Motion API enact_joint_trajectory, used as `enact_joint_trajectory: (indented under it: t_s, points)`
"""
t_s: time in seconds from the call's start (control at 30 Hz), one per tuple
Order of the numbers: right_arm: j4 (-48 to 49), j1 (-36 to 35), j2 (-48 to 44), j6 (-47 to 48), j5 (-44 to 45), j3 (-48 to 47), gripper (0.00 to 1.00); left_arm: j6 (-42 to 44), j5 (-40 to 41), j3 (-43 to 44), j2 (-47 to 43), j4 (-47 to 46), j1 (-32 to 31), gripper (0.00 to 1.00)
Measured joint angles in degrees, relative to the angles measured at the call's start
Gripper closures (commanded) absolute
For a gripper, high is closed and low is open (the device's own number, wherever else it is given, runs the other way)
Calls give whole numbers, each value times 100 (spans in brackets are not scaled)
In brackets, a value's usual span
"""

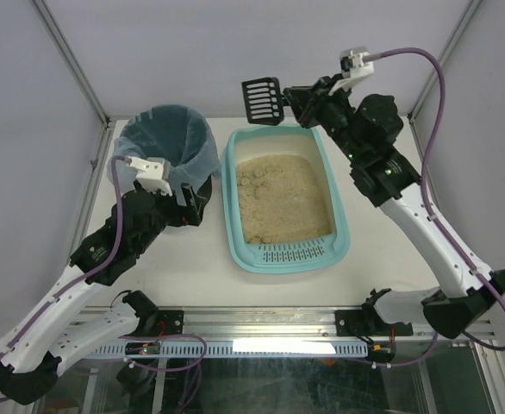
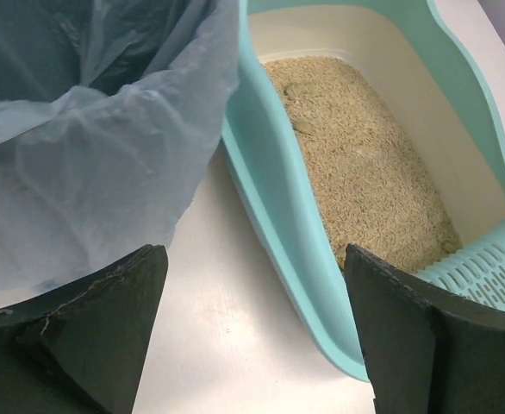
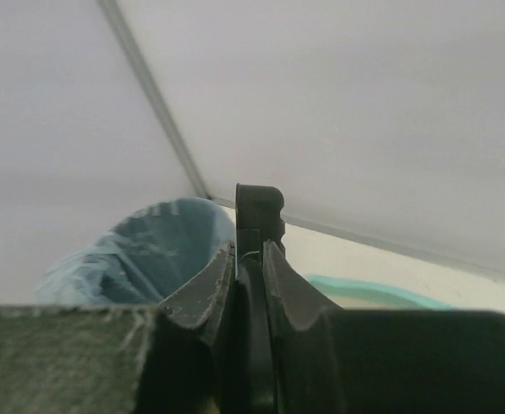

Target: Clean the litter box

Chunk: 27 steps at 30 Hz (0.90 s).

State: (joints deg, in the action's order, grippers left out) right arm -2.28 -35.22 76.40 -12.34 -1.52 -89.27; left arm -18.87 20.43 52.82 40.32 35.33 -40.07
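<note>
Left wrist view: bin [image 2: 80, 155] cut by top and left edges; box [image 2: 274, 198] cut by top and right edges; grate [image 2: 483, 274] cut by right edge; left gripper [image 2: 252, 259] fingers [image 2: 89, 336] cut at bottom edge.

Top view: left gripper fingertips visible right of own wrist; bin base masked by left arm [image 1: 119, 241]. Scoop [image 1: 263, 101] handle buried in right gripper [image 1: 292, 97]. Lumps in litter [image 1: 278, 194] too small to identify.

Right wrist view: scoop edge-on, slots hidden; near fingers blurred; box reduced to a rim sliver.

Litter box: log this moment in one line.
right gripper: shut on scoop, aloft by litter box far end | left gripper: open, empty, beside bin
</note>
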Motion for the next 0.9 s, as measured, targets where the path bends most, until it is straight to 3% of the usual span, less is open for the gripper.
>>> enact_joint_trajectory:
  t_s: [0.13, 0.33, 0.67, 0.9]
  points:
    - [-551, 256, -483, 0, 726, 466, 100, -20, -55, 70, 533, -317, -273, 14]
    - [-1429, 424, -280, -17, 1248, 1139, 100, -319, 446, 118, 1615, -643, -1213, 14]
    - [-2291, 428, 1134, 70, 1659, 1080, 100, -1351, 1008, 105, 2798, -748, -1272, 13]
    - [-2459, 457, 1849, 212, 2076, 841, 100, -1541, 1082, 315, 3694, -704, -1182, 13]
